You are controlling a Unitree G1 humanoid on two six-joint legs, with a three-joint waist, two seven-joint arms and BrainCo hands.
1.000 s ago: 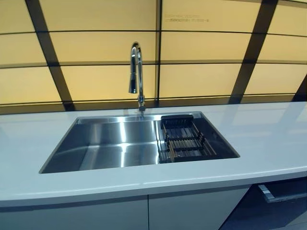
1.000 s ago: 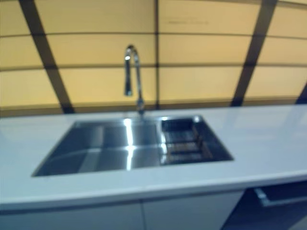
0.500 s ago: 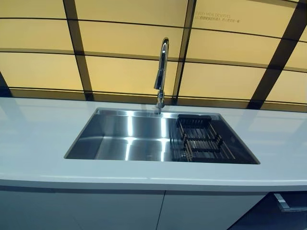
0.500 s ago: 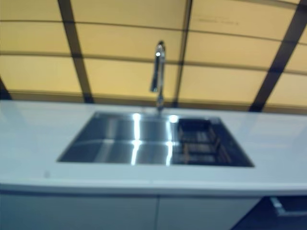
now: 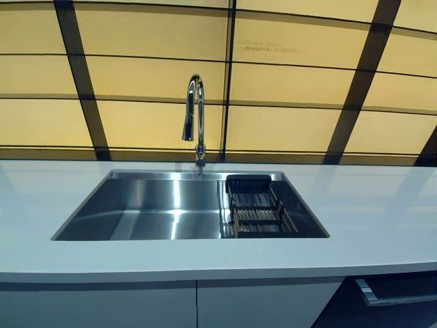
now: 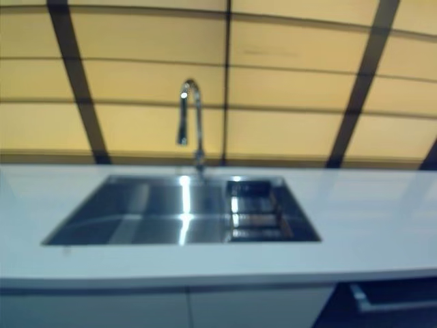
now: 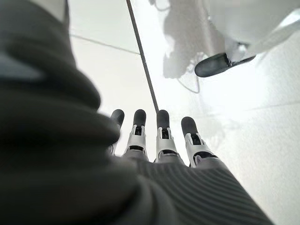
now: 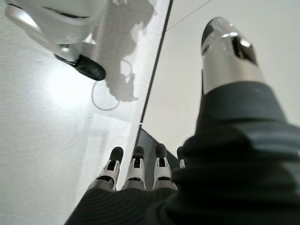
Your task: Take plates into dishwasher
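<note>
No plate shows in any view. A steel sink [image 5: 147, 208] is set into the white countertop [image 5: 369, 212], with a black dish rack [image 5: 254, 207] standing bare in its right end. At the lower right, under the counter, is a dark appliance front with a silver bar handle [image 5: 390, 296]. My left hand [image 7: 163, 140] and my right hand [image 8: 136, 172] show only in their wrist views. Both hang down over the pale floor, fingers straight, holding nothing.
A curved chrome faucet [image 5: 196, 116] rises behind the sink against a yellow panelled wall [image 5: 287, 123]. Pale cabinet doors [image 5: 136, 307] run under the counter on the left. The counter edge [image 5: 218, 273] runs across the near side.
The whole picture swung right half a second ago and has swung back, so the camera moved. Sink, rack and faucet have stayed in place.
</note>
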